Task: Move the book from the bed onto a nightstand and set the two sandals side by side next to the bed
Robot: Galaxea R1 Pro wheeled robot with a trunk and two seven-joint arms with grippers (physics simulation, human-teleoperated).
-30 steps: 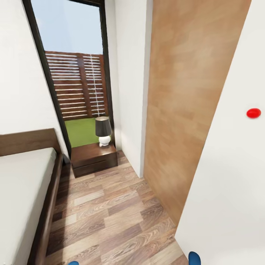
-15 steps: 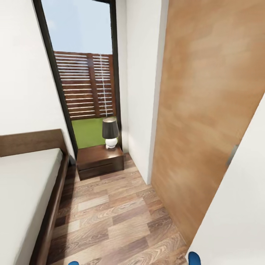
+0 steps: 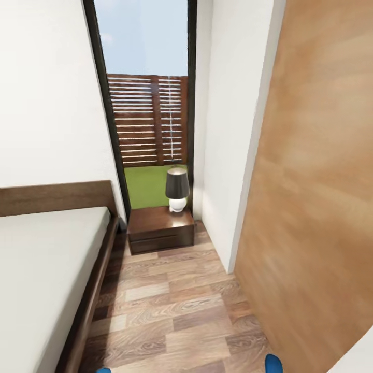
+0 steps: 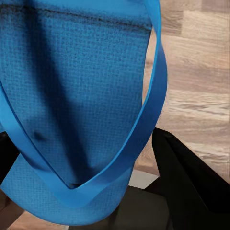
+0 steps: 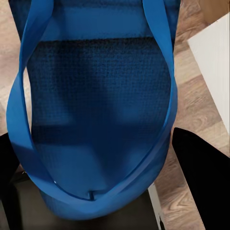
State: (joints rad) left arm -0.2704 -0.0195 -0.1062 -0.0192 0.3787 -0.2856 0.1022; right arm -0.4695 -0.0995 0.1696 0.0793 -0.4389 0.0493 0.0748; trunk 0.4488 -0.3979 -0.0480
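Head view: the bed (image 3: 46, 269) lies along the left side, grey mattress on a dark wooden frame, its headboard against the white far wall. A nightstand (image 3: 160, 228) stands on the plank floor (image 3: 171, 305) just beside the head corner of the bed, in front of a tall black-framed window (image 3: 147, 98) showing a slatted fence and grass. A lamp (image 3: 177, 189) with a dark shade and white base sits near the rear right corner of the nightstand top. A light wooden door (image 3: 321, 197) stands along the right side, with a white wall between it and the window. No book is seen on the visible part of the mattress. Two small blue tips show at the lower edge of the head view, the left sandal (image 3: 103, 370) and the right sandal (image 3: 273, 363).

Left wrist view: the left sandal (image 4: 76, 105) is in the left gripper (image 4: 96, 191), sole face and straps toward the camera, one dark finger (image 4: 191, 182) beside its edge. The jaws appear closed on the end of the sandal where the straps meet, above the plank floor.

Right wrist view: the right sandal (image 5: 96, 110) is held likewise in the right gripper (image 5: 91, 196), a dark finger (image 5: 206, 177) at its side, jaws appearing closed on the sandal's end. Floor and a white panel edge lie beyond it.
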